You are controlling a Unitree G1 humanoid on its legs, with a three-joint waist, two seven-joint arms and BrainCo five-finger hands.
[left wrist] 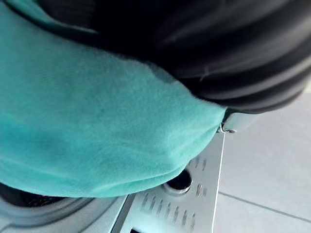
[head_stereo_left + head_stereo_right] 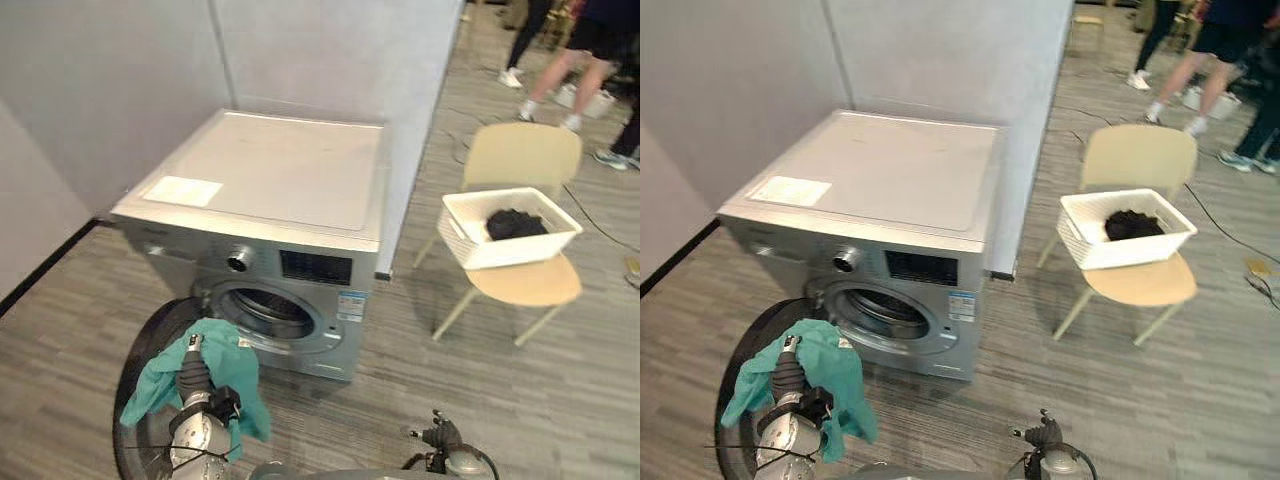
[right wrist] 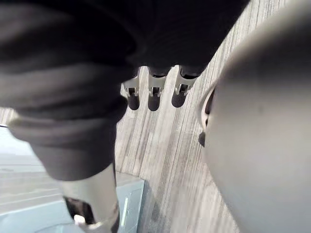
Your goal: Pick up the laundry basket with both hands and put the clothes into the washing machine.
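My left hand is raised in front of the washing machine's round opening, with a teal garment draped over it and hanging down both sides. In the left wrist view the teal garment covers the hand, with the machine's control panel just past it. The white laundry basket stands on a beige chair to the right of the machine, with a dark garment inside. My right hand hangs low above the floor, fingers relaxed and holding nothing.
The silver washing machine stands against grey partition walls, its dark round door swung open to the left beside my left arm. People's legs show at the far back right. Grey plank floor lies between the machine and the chair.
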